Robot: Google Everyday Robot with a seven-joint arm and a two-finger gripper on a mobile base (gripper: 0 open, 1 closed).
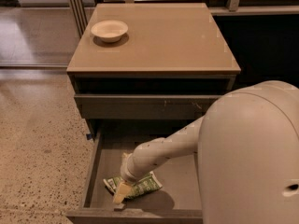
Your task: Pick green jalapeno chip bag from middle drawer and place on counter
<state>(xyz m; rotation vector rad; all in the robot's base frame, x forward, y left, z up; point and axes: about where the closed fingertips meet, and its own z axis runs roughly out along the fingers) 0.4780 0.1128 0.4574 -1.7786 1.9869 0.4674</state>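
Note:
The green jalapeno chip bag [142, 185] lies flat on the floor of the open middle drawer [91, 171], near its front left. My gripper [120, 191] reaches down into the drawer and sits over the left end of the bag, touching or just above it. The arm hides part of the bag. The tan counter [168, 41] is the top of the cabinet, above and behind the drawer.
A white bowl [109, 30] stands on the counter's back left corner. A shallower grey drawer [140, 107] sits slightly open above the middle drawer. My arm's large pale housing [252, 157] fills the lower right. Speckled floor [37, 139] lies to the left.

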